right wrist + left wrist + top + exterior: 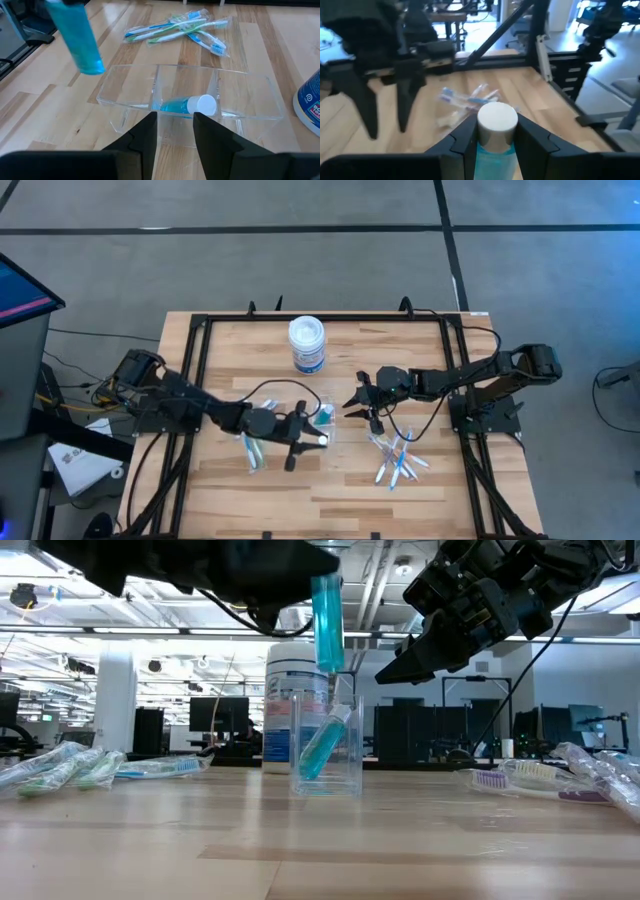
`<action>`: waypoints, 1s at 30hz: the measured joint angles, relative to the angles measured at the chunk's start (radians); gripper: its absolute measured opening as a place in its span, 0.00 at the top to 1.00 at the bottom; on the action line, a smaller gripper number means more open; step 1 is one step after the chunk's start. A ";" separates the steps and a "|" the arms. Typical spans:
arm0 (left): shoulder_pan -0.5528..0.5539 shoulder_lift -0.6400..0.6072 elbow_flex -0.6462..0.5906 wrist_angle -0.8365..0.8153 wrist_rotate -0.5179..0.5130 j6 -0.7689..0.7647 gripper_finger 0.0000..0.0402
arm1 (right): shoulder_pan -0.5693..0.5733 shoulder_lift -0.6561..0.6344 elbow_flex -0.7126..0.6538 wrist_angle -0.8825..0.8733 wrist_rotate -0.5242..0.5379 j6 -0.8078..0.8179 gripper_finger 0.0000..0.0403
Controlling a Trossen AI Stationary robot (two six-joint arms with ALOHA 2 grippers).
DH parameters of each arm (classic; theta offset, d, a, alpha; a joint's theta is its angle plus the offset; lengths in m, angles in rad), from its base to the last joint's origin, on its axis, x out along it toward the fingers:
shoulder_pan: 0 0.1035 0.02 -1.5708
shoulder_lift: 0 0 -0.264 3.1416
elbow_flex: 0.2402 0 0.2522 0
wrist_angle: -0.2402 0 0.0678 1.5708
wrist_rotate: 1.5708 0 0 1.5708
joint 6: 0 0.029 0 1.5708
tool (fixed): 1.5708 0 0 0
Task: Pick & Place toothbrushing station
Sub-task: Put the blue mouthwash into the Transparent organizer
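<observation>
My left gripper [318,439] pinches a blue tube [328,622] with a white cap [497,119], holding it in the air just above the clear plastic holder [327,745]; the cap sits between my two fingers [463,137], and the tube's flat end hangs down over the holder's rim. To the left of the holder, a small pile of wrapped toothbrushes [255,450] lies on the wooden table [330,490] under my left arm.

The holder stands near the middle of the table and has compartments side by side. In the middle one a second blue tube [181,105] with a white cap leans, cap up.

Behind the holder stands a white round jar [307,344] with a blue label; the label's writing is too blurred to read.

My right gripper [358,402] hovers just right of the holder, fingers [142,134] spread apart and holding nothing. Farther right, another heap of wrapped toothbrushes [398,460] lies on the table, well apart from the holder.
</observation>
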State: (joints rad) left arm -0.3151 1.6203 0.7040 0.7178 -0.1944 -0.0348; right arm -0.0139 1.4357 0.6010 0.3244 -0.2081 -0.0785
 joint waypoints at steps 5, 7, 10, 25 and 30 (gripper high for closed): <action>0.025 0.001 0.000 -0.009 0.000 -0.005 0.75 | 0.000 0.000 0.000 0.000 0.000 0.000 0.71; 0.032 0.001 0.000 -0.021 0.000 -0.007 0.75 | 0.000 0.000 0.000 0.000 0.000 0.000 0.71; 0.038 0.001 0.000 -0.033 -0.020 -0.007 0.75 | 0.000 0.000 0.000 0.000 0.000 0.000 0.71; 0.049 -0.013 0.001 -0.046 -0.145 -0.003 0.75 | 0.000 0.000 0.000 0.000 0.000 0.000 0.71; 0.056 -0.055 0.000 -0.090 -0.170 0.001 0.75 | 0.000 0.000 0.000 0.001 0.000 0.000 0.71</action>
State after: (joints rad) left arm -0.2587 1.5648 0.7040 0.6282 -0.3646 -0.0336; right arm -0.0135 1.4357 0.6010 0.3258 -0.2079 -0.0788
